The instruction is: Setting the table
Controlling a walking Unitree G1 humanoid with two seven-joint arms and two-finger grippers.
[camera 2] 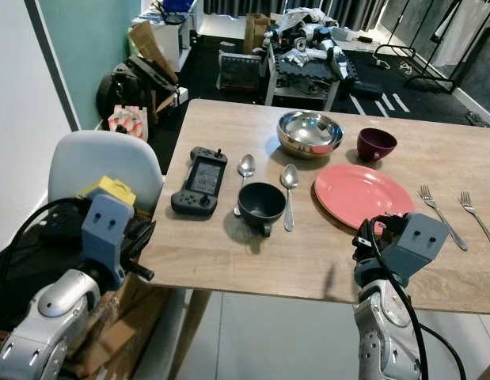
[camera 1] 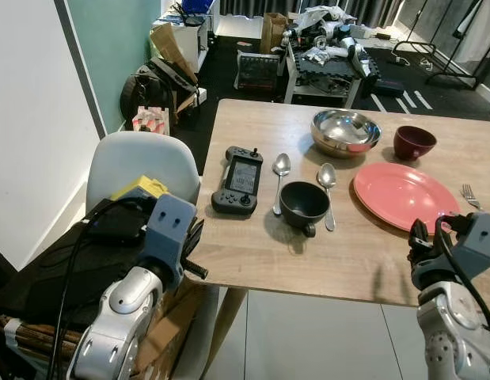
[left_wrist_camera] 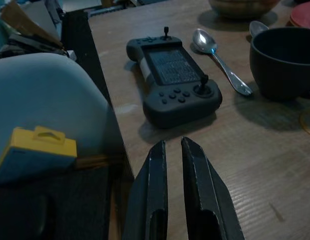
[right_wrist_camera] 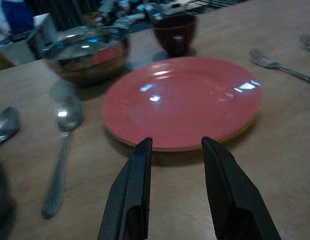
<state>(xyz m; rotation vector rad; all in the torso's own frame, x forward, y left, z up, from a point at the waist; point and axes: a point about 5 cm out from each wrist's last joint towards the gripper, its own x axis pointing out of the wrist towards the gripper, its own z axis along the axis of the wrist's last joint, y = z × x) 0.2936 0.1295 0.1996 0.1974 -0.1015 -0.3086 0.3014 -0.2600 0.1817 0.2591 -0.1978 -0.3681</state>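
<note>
Pink plate (right_wrist_camera: 182, 102) just ahead of the right gripper (right_wrist_camera: 176, 145), fingers spread, on the wooden table (camera 2: 229, 253). Left gripper (left_wrist_camera: 173, 149) fingers nearly pressed together, near a handheld game console (left_wrist_camera: 174, 80) at the table's edge. Two forks (camera 2: 440, 214) right of the plate in the right eye view; cluttered dark floor (camera 1: 229, 71) beyond.

On the wooden table (camera 2: 229, 253) are counted: one pink plate (camera 2: 359, 195); one steel bowl (camera 2: 309, 132); one maroon bowl (camera 2: 376, 144); one black cup (camera 2: 261, 204); two spoons (camera 2: 245, 168) (camera 2: 290, 190); two forks (camera 2: 440, 214) (camera 2: 476, 215); one handheld game console (camera 2: 199, 182); beside the table, one white chair (camera 2: 102, 162) is noted.
</note>
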